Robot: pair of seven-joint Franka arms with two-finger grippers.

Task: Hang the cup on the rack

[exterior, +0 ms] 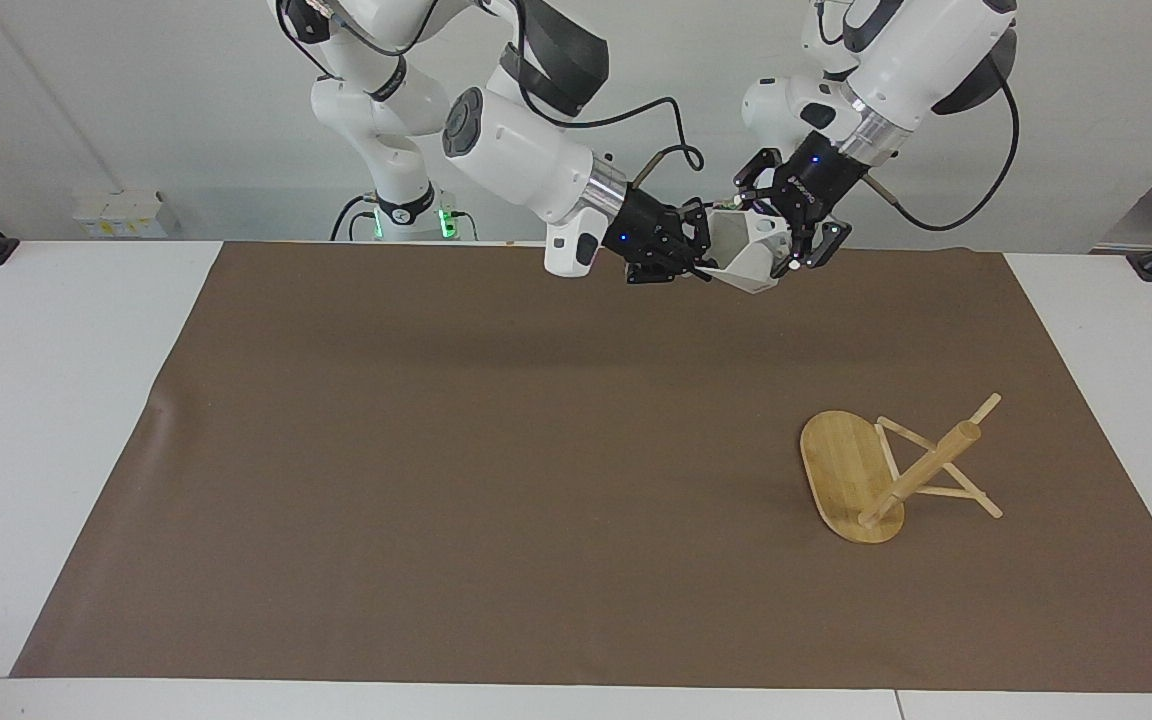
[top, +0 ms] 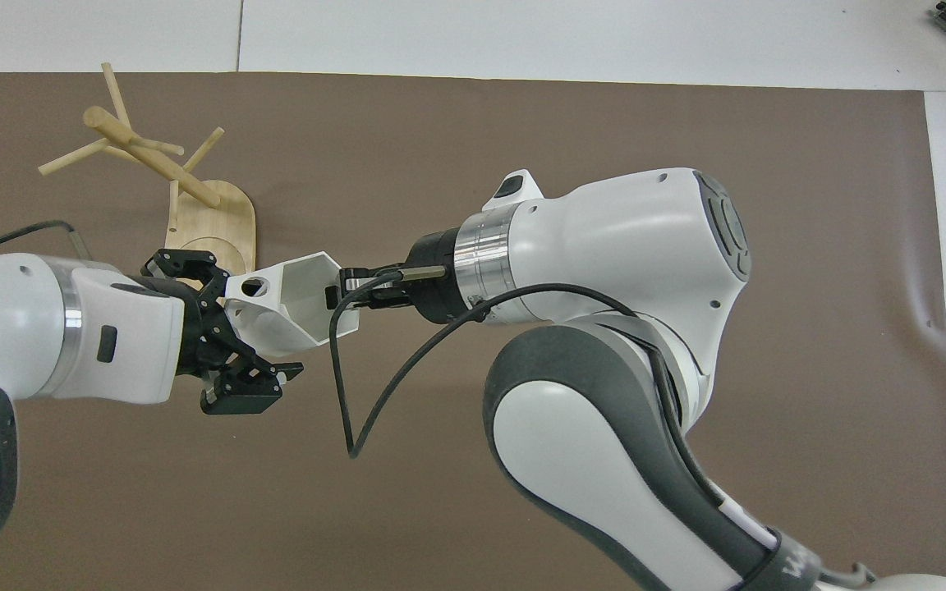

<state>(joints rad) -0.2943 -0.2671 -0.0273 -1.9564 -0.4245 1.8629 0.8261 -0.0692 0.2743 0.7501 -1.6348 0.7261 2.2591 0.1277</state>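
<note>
The cup (exterior: 751,262) is held aloft, pinched at its rim by the right hand (exterior: 704,268); the left hand (exterior: 798,247), spread wide, flanks the handle; handover is judged underway, a left grasp needed next; the rack (exterior: 891,478) waits at five o'clock.

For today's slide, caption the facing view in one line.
Right tool grips the cup in mid-air; open left tool flanks its handle; rack stands upright.
</note>
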